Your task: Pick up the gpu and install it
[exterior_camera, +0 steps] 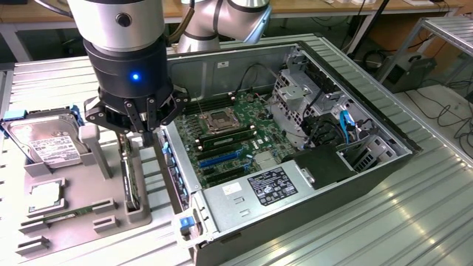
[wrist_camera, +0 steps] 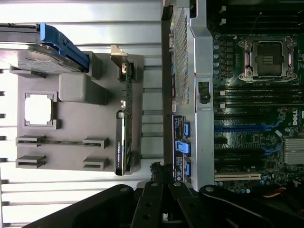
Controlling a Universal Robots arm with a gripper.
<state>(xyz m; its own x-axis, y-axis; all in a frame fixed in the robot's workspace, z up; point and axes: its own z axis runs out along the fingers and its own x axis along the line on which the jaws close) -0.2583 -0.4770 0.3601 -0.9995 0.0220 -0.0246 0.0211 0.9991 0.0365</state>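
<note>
Hovering pincer (exterior_camera: 140,134), drawn shut and empty, close by the gpu (exterior_camera: 132,180), which stands on edge in the grey holder (exterior_camera: 77,191) beside the computer case (exterior_camera: 221,69). I judge the hazard: lowered while shut, it strikes the card's top edge.

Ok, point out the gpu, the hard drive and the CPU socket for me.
gpu (wrist_camera: 122,142), wrist view, the edge of the upright card facing the camera.
hard drive (exterior_camera: 46,145), exterior view, the white label on its face.
CPU socket (exterior_camera: 220,121), exterior view, the middle of the socket.
</note>
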